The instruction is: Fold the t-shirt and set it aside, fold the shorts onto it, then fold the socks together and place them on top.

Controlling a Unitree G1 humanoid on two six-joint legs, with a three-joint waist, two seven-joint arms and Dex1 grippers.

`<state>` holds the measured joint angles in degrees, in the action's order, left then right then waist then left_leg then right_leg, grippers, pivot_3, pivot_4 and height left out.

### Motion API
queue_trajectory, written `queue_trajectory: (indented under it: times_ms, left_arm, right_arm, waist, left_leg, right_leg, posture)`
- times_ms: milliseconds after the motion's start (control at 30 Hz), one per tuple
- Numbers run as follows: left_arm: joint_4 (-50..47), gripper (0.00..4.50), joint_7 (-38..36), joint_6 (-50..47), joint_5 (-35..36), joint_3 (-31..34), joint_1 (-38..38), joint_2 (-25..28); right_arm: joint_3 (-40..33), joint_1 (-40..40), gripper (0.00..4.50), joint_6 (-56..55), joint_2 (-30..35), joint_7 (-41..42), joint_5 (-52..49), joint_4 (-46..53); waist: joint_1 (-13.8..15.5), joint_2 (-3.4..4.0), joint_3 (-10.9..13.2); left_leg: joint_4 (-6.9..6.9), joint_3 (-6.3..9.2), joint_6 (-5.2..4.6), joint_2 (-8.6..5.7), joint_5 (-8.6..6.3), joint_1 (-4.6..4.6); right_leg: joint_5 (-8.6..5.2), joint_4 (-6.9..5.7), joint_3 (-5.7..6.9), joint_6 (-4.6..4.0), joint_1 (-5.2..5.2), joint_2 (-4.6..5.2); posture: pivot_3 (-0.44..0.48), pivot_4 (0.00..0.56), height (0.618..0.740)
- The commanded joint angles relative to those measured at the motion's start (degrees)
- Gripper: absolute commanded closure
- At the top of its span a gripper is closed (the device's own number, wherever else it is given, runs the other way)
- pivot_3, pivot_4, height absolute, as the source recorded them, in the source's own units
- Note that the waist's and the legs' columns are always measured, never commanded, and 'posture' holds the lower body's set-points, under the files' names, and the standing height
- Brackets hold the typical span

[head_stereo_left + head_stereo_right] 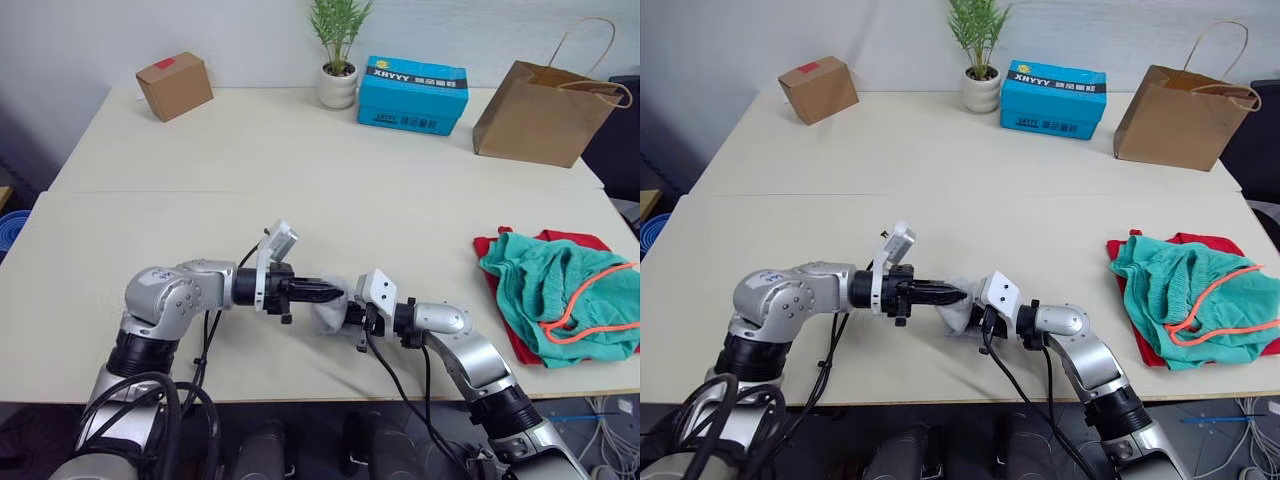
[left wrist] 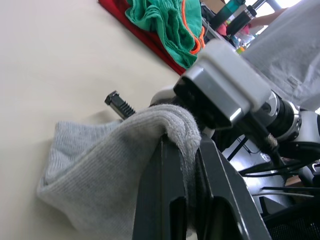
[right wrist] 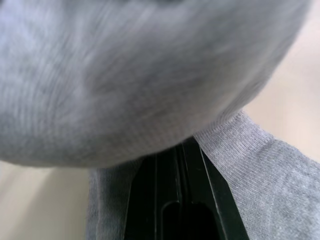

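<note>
Both pincers are meeting at six o'clock on the desk (image 1: 250, 160), well in from the near edge, and the socks (image 1: 330, 305) are bunched between them. The left pincer (image 1: 335, 294) is clamping a fold of grey knit, its fingers (image 2: 165, 200) pressing together on the cloth. The right pincer (image 1: 352, 318) is gripping the same bundle from the opposite side, jaws together on sock. That two-sided hold looks like the way of doubling the pair over before carrying it off.

Out at three o'clock the shorts (image 1: 550, 285) are lying heaped on the t-shirt (image 1: 520, 335), orange cord showing. That stack seems to be waiting for the socks.

Further back, a box (image 1: 175, 85), plant (image 1: 338, 50), blue carton (image 1: 414, 94) and paper bag (image 1: 545, 110) are sitting along twelve o'clock, well apart.
</note>
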<state>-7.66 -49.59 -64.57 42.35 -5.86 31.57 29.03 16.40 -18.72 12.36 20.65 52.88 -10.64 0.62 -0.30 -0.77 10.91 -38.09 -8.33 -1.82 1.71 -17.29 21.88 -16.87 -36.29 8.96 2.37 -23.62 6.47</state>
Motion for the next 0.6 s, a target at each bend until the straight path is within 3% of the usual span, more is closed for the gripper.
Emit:
queue_trajectory:
  times_ms: [33,167,333,600]
  left_arm:
    - [-1.02,4.49,-1.82,2.23,-0.76,-1.19,-0.30,0.74]
    - [1.51,4.49,-0.75,5.74,-2.10,-0.53,-0.02,-1.59]
    - [3.49,4.49,-4.44,10.28,-6.28,-4.99,1.30,-0.50]
    - [9.28,4.49,-6.29,10.73,-8.78,-7.04,6.67,-2.43]
  right_arm:
    - [-0.20,0.58,4.50,-0.40,0.16,-0.20,0.01,0.41]
    - [-2.82,-0.21,4.50,4.18,-1.84,-2.97,-2.96,3.10]
    - [-6.27,0.06,4.50,10.08,-1.69,-3.27,-7.93,6.01]
    - [-5.22,3.84,4.50,5.59,0.91,-1.30,-6.41,7.52]
  waist:
    - [0.05,0.00,0.00]
    - [0.20,0.00,0.00]
    - [0.16,0.00,0.00]
    - [0.20,-0.01,0.00]
  left_leg:
    - [0.00,0.00,0.00,0.00,0.00,0.00]
    - [-0.03,0.01,-0.03,-0.01,0.01,0.01]
    - [-0.02,0.03,-0.03,-0.01,0.01,0.11]
    - [-0.01,0.04,-0.08,-0.03,0.02,0.19]
  right_leg:
    - [0.00,0.00,0.00,0.00,0.00,0.00]
    - [0.00,0.01,0.00,0.00,0.02,0.03]
    - [0.00,-0.01,0.02,0.00,-0.07,0.02]
    - [0.00,0.09,0.07,0.00,-0.07,0.02]
  posture:
    - [0.000,0.150,0.740]
    - [0.000,0.150,0.740]
    - [0.000,0.150,0.740]
    - [0.000,0.150,0.740]
